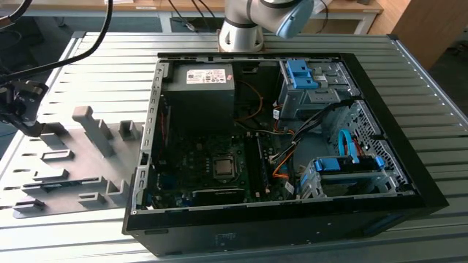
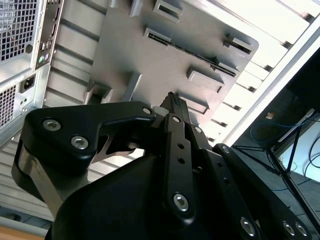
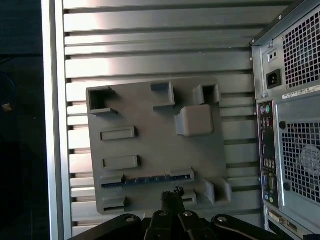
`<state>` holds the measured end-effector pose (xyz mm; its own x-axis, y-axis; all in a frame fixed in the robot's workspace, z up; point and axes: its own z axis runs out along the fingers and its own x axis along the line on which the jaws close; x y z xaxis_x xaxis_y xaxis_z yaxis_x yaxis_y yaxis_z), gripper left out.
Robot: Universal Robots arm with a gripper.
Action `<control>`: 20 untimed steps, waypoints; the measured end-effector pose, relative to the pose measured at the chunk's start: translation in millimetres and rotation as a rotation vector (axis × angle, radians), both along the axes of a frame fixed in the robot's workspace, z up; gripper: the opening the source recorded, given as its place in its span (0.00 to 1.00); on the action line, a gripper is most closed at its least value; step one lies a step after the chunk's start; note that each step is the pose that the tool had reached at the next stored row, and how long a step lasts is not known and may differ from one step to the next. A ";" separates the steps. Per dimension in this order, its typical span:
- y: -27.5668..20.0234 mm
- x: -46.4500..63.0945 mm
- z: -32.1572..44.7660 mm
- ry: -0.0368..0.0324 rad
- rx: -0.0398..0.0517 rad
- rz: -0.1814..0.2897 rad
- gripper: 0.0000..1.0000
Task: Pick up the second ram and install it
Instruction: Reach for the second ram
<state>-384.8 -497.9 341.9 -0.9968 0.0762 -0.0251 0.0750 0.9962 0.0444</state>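
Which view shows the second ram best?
The first wrist view: the second ram shows full length, a thin bluish strip between blocks of the grey holder. The second wrist view shows it as a slanted dark line; in the exterior view it is too small to tell.

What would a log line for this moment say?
gripper: above holder tray | second ram: in tray slot, not held | install: not yet done

We note a ribbed grey metal surface (image 1: pixel 417 82), glare across its slats. At twelve o'clock in the exterior view stands a wooden desk (image 1: pixel 358 7); at two o'clock, a wooden panel (image 1: pixel 431 27).
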 end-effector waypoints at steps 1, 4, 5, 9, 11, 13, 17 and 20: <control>-0.9 -0.3 -0.8 -0.0001 0.0000 0.000 0.10; -3.7 -1.0 -3.5 0.0001 -0.0001 0.000 0.10; -4.8 -1.4 -4.8 -0.0001 0.0000 0.000 0.10; -8.5 -2.0 -10.6 -0.0003 0.0002 0.000 0.10; -9.4 -2.1 -14.0 0.0002 -0.0001 0.000 0.10; -9.7 -2.1 -17.5 0.0003 -0.0001 0.000 0.10; -10.1 -2.1 -24.8 0.0010 -0.0002 0.000 0.10; -10.3 -2.1 -30.3 0.0017 -0.0001 0.000 0.10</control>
<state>-386.9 -508.2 311.5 -0.9968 0.0763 -0.0234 0.0752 0.9962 0.0442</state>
